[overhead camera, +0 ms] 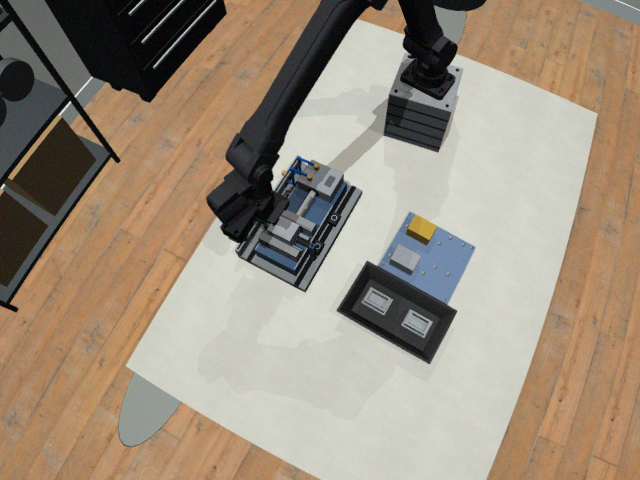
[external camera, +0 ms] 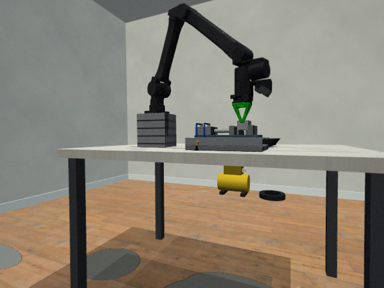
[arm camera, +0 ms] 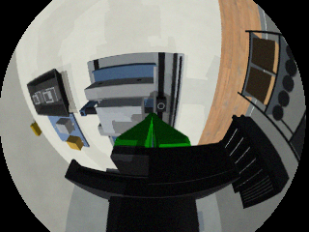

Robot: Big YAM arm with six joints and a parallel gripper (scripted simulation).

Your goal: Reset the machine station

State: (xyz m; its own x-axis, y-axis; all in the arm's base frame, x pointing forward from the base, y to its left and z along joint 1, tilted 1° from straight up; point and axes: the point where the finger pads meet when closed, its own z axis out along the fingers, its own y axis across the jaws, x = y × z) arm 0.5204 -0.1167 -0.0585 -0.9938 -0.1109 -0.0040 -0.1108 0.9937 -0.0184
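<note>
Gripper [external camera: 242, 119] with fingers pressed together on nothing, tip down on the gray blank [overhead camera: 285, 230] in the vise [overhead camera: 345, 207]; best a slow level shove toward the fixed jaw, then the work stop, watching against tilt off the low bars.

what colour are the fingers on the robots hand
Bright green; the hand has its fingers shut to a point above the vise. Clearest in the exterior view.
</note>
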